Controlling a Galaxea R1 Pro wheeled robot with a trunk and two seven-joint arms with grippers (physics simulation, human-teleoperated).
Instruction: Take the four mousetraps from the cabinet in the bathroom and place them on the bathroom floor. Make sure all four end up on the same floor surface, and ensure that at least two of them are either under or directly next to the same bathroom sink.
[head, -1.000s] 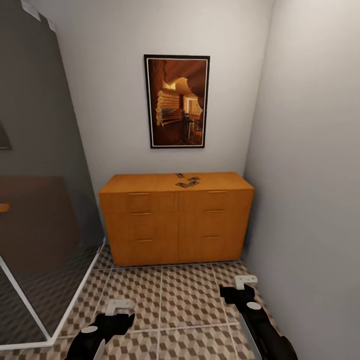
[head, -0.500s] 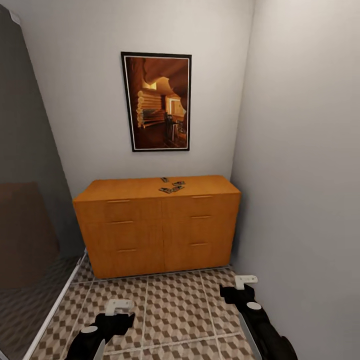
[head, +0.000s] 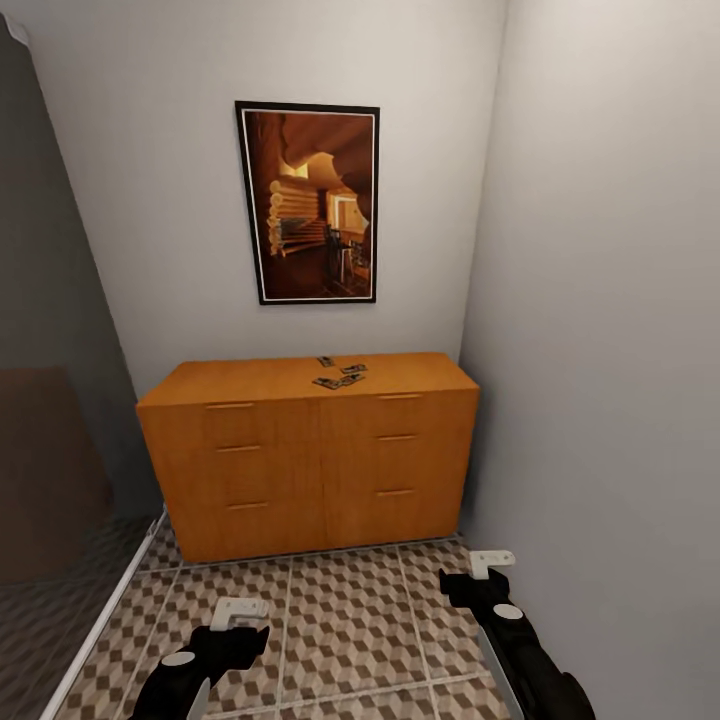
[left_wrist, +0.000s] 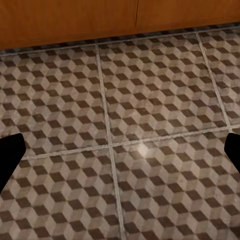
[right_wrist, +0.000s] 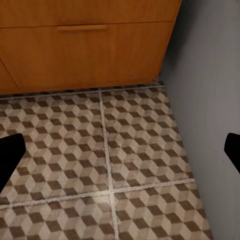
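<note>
Cabinet sat dead ahead at 12 o'clock against the back wall: wide, low, orange-brown wood, flat top, two columns of three drawers with slot handles. All drawers looked closed.

Mousetraps lay on the cabinet top, slightly right of centre, toward the rear edge. Small flat dark-and-brown pieces in a loose cluster, some touching or overlapping. Too small to count reliably or to make out wire or red spots.

Framed picture hung on the wall above the cabinet, warm brown interior scene. Grey side wall ran along 3 o'clock, just beside the cabinet's right end.

Bathroom floor was cube-pattern tile in brown, beige and white with pale grout lines.

Left gripper hung low at 7 o'clock over the tiles, right gripper at 5 o'clock next to the side wall. Both well apart from the cabinet top. In the wrist views the dark fingers of the left and the fingers of the right sat at opposite frame edges, so both spread wide, nothing between them.
</note>
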